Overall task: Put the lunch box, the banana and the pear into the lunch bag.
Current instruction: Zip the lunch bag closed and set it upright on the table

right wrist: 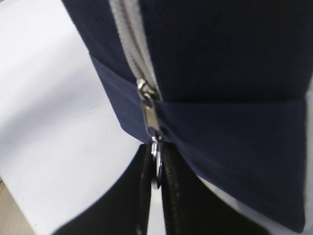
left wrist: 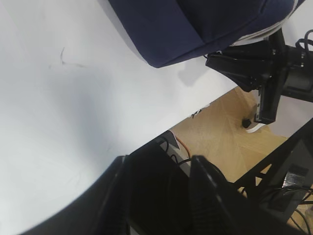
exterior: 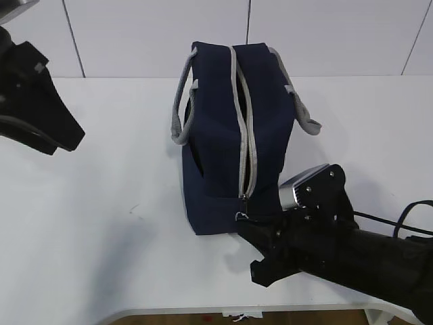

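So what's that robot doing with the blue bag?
The right gripper is pinching the metal ring pull of the zipper at the near end of the lunch bag, which stands on the white table. The zipper gapes slightly along the near part of the bag's top. The left gripper hangs off to the side, holding nothing. No lunch box, banana or pear is in sight.
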Controlling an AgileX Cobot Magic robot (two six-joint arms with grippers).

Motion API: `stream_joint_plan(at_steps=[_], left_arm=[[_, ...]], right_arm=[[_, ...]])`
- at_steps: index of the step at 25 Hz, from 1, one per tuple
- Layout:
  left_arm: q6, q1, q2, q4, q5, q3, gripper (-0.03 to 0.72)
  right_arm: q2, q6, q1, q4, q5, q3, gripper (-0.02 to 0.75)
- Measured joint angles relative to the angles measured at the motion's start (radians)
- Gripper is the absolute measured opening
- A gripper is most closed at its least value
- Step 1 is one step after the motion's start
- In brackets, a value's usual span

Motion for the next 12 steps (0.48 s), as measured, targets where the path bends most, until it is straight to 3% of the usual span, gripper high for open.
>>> stream_joint_plan(at_steps=[4, 12], left_arm=[[0.0, 0.0, 0.0, -0.013, 0.0, 0.0, 0.307], [0.0, 0.0, 0.0, -0.038, 0.0, 0.0, 0.307]], right_arm=[[0.0, 0.0, 0.0, 0.0, 0.0, 0.0, 0.003], [0.0, 0.004, 0.0, 0.0, 0.0, 0.0, 0.001]])
